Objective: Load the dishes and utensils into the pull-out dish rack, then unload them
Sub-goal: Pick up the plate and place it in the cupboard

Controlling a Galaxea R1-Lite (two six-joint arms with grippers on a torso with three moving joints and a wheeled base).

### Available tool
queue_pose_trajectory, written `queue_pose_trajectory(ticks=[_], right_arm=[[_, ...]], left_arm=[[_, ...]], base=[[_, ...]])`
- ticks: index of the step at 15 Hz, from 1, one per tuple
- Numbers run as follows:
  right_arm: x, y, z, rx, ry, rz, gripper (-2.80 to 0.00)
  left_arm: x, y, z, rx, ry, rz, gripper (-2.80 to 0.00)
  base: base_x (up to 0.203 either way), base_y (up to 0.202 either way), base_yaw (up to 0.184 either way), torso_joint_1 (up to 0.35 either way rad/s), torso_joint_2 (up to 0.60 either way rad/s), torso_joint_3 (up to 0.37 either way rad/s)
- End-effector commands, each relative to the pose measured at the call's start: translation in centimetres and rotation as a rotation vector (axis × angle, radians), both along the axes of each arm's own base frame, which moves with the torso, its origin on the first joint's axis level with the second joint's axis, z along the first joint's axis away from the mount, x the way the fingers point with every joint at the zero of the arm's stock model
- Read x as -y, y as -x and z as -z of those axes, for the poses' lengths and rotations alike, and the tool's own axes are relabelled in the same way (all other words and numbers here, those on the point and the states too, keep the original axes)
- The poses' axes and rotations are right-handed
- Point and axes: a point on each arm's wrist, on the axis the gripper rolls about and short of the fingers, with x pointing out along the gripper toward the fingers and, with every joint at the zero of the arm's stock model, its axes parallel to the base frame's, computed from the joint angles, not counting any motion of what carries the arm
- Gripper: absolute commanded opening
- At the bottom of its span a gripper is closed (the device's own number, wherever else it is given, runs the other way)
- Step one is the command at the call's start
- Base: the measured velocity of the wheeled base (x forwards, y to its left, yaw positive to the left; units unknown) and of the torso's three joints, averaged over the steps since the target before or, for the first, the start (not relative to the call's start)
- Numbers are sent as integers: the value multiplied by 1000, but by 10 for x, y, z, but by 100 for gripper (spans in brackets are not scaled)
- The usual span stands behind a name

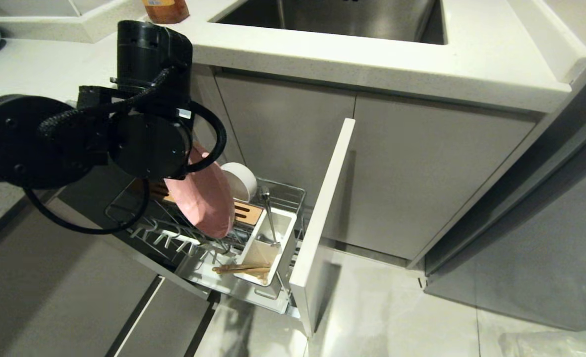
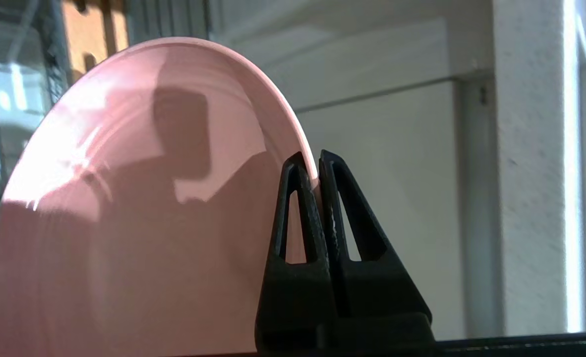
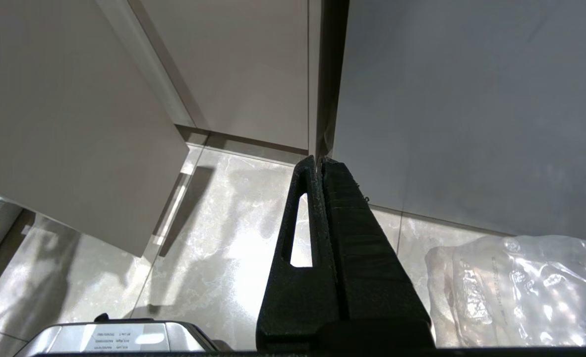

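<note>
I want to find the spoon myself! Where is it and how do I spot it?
Look under the sink counter at the pull-out dish rack. Its white utensil box has two sections. The spoon is the thin shiny metal stick standing upright, unlike the wooden chopsticks lying nearer the front.

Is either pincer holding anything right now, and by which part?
The left pincer is shut on the pink plate, gripping its rim. The right pincer is shut and empty.

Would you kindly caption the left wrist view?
Left pincer shut on the pink plate rim, cabinet fronts behind.
</note>
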Motion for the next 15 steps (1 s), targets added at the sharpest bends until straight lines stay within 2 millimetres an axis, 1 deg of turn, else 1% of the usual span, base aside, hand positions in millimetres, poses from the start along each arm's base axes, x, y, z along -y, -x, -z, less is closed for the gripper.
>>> queue_pose_trajectory(ticks=[1, 3, 9, 15], right_arm=[[0, 0, 0, -1, 0, 1, -280], [0, 0, 1, -1, 0, -1, -280], [0, 0, 1, -2, 0, 0, -280], [0, 0, 1, -2, 0, -1, -280]], left_arm=[[0, -6, 6, -10, -7, -25, -280], [-1, -9, 8, -10, -16, -57, -280], [-1, -14, 13, -14, -2, -73, -280], [-4, -26, 23, -31, 4, -100, -280]], base=[[0, 0, 0, 0, 0, 0], [0, 0, 0, 0, 0, 0], [0, 0, 0, 0, 0, 0], [0, 0, 0, 0, 0, 0]])
